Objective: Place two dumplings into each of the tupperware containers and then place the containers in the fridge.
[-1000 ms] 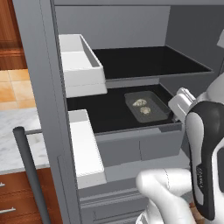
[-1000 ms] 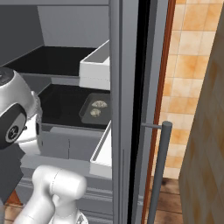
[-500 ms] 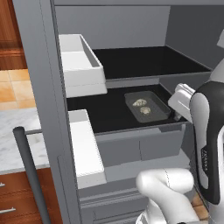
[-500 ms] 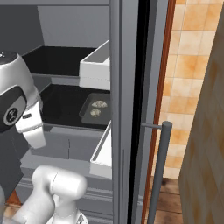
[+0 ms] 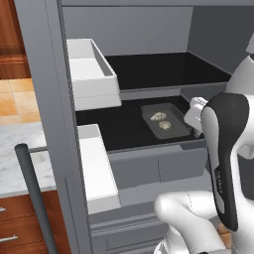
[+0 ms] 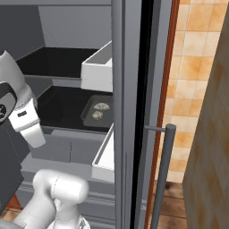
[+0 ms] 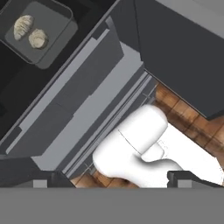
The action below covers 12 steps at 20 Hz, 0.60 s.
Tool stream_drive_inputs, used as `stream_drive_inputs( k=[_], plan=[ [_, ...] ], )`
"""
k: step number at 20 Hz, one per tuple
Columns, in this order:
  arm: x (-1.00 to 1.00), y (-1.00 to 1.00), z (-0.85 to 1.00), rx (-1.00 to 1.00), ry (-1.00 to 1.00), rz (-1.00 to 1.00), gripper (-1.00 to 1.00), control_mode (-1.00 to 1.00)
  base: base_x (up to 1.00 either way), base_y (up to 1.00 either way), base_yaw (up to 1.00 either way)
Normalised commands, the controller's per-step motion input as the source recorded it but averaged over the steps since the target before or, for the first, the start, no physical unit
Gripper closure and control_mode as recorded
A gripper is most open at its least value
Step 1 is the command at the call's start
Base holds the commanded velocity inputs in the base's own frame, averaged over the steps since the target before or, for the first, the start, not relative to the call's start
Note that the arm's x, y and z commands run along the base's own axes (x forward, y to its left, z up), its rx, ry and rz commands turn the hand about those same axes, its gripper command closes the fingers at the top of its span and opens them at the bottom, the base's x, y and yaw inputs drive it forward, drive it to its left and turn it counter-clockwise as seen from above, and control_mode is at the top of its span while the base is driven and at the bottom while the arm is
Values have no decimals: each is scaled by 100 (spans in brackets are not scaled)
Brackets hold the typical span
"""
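A see-through grey tupperware container [image 5: 174, 130] [image 6: 88, 120] [image 7: 52, 48] rests on the lower black shelf of the open fridge [image 5: 48, 89]. In it lie two beige dumplings [image 5: 158, 116] [image 6: 103, 106] [image 7: 22, 26], side by side. My gripper [image 7: 120, 178] hangs outside the fridge, in front of the shelf's right end and clear of the container. Its jaws stand wide open with nothing between them. The container sits in the top left corner of the hand view, far from the fingertips [image 7: 48, 178].
Two white door bins [image 5: 89, 74] [image 5: 96, 168] jut out on the left of the shelves. A dark bar handle [image 5: 32, 198] [image 6: 163, 179] stands on the open door. Grey drawers [image 5: 158, 168] sit under the shelf, with wooden floor [image 7: 183, 118] below.
The arm has shifted a little, with the hand drifting slightly left in the left base view. The container and dumplings have stayed put on the shelf, and the jaws have stayed open.
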Motion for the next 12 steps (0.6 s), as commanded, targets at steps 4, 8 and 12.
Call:
stream_drive_inputs(
  k=[4, 8, 12],
  plan=[
    [0, -1, 6, -3, 2, 4, -100, -100, 0, 0, 0],
    [-2, 0, 1, 0, 0, 3, -100, 100, -13, 0, 1],
    [0, 0, 0, 0, 0, 0, -100, 100, -97, 0, 7]
  ],
)
